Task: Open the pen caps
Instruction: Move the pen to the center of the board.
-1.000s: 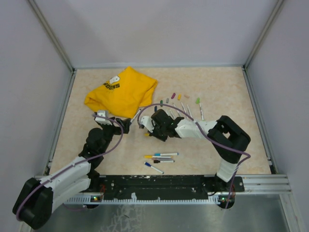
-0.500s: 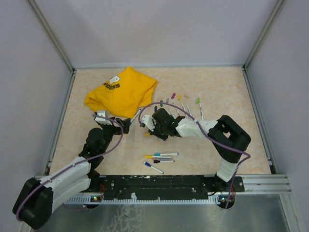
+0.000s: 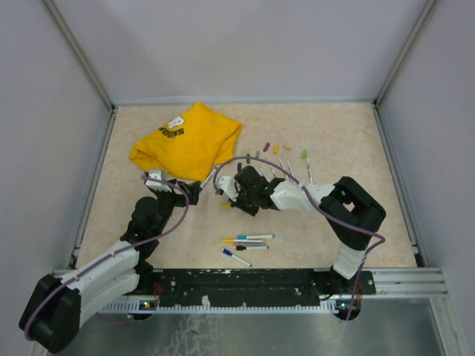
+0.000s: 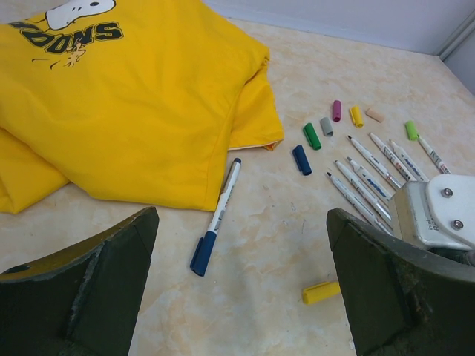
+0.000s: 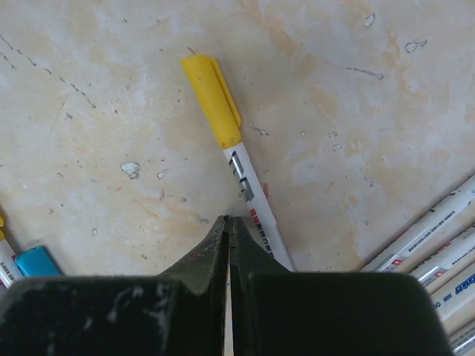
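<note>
White-black arms (image 3: 100, 273), purple cables (image 3: 245, 159), dark scuffed fingers (image 4: 104, 289).

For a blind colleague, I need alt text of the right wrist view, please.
A yellow-capped pen lies on the beige table, its white barrel passing beside the tips of the right gripper, whose fingers are pressed together. More pens show at the right edge.

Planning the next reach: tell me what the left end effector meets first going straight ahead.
Probably the thin white pen with the dark blue cap, lying ahead of the left end effector; depth is unclear.
</note>
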`<move>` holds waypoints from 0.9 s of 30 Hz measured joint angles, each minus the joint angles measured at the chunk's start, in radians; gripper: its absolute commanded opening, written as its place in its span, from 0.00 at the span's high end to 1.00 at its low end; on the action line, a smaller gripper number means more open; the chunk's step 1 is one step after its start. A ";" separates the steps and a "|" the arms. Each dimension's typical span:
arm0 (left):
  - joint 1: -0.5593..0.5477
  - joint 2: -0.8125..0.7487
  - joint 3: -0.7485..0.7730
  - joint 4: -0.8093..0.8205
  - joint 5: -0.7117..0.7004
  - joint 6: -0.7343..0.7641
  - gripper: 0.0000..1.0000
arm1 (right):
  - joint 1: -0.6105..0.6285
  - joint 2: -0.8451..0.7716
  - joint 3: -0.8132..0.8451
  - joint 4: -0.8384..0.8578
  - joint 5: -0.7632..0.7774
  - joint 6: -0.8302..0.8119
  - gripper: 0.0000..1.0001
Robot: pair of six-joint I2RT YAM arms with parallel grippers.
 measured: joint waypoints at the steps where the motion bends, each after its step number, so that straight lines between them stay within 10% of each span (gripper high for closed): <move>1: 0.000 -0.001 -0.001 0.000 0.000 0.000 0.00 | -0.001 0.000 0.000 0.000 -0.002 0.001 1.00; 20: 0.000 -0.034 -0.006 -0.023 0.136 -0.160 0.02 | -0.044 -0.029 -0.002 -0.006 -0.080 0.004 1.00; 27: 0.000 -0.054 -0.012 -0.037 0.158 -0.182 0.01 | -0.058 -0.101 -0.003 -0.010 -0.163 -0.025 0.63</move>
